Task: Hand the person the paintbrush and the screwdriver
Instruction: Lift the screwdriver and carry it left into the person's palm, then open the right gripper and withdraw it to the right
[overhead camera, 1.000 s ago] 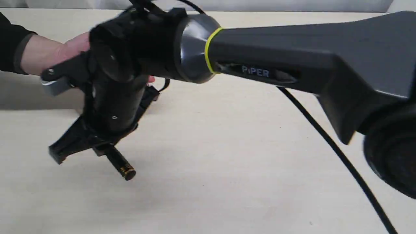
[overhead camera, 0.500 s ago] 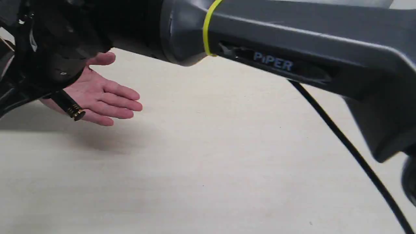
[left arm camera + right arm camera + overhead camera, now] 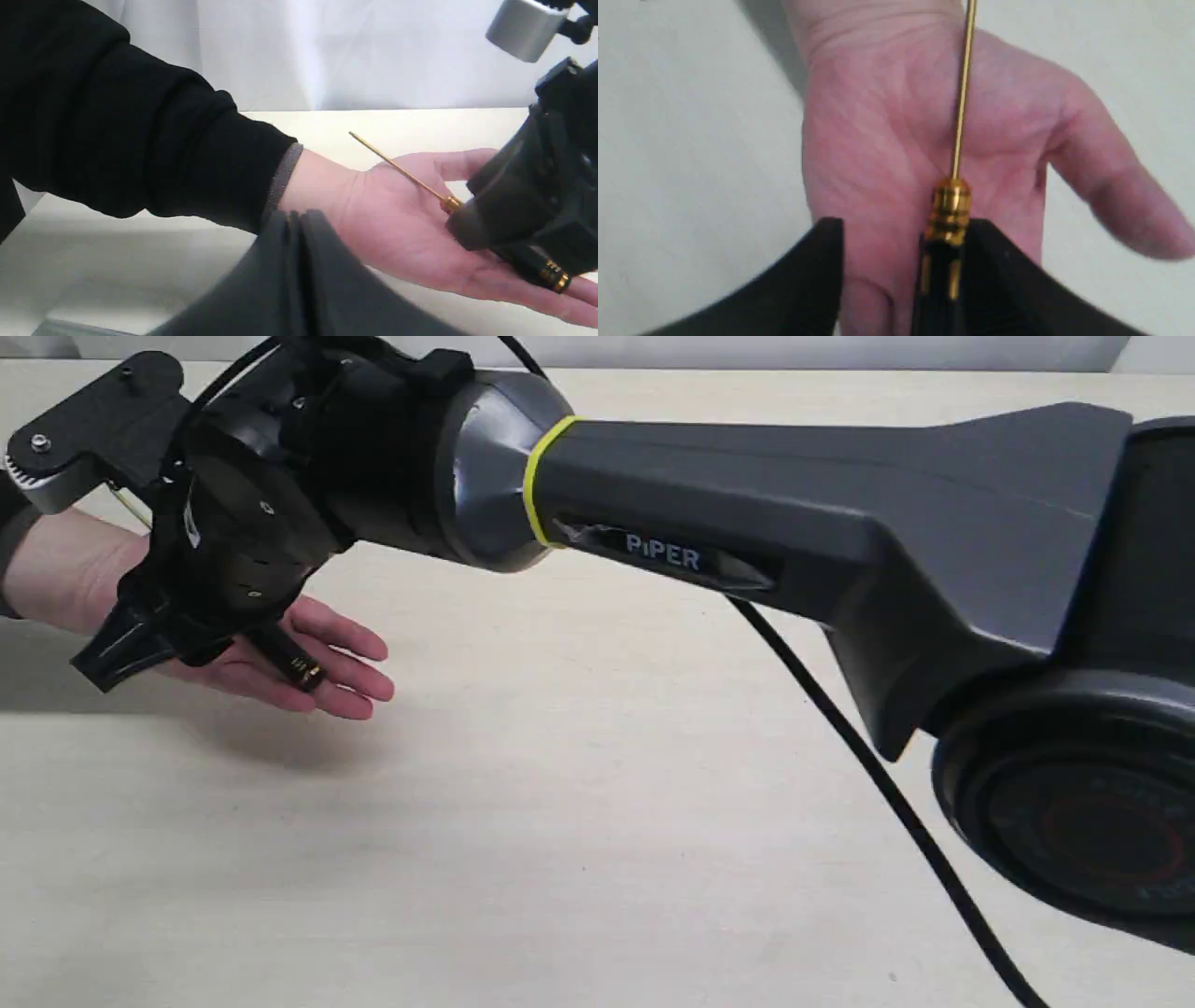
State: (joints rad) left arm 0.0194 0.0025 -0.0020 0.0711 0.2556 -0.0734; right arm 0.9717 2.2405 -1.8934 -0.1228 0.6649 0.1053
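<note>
The person's hand (image 3: 350, 663) lies palm up at the left, over the table. The screwdriver (image 3: 951, 205), black-handled with a gold collar and thin gold shaft, rests along the palm (image 3: 878, 116); its gold end cap (image 3: 308, 674) lies on the fingers. My right gripper (image 3: 903, 226) hovers over the handle, open: one finger touches the handle's side, and bare palm shows between the handle and the other finger. My left gripper (image 3: 295, 217) sits near the person's wrist (image 3: 317, 182), shut and empty. The paintbrush is out of view.
The right arm (image 3: 747, 513) stretches across the pale wooden table (image 3: 597, 821), its black cable (image 3: 868, 756) trailing below. The person's black sleeve (image 3: 140, 140) fills one side of the left wrist view. A white wall stands behind the table.
The right arm carried the screwdriver from low over the table up and leftward onto the palm. The handle now rests on the hand, and the jaws stand apart.
</note>
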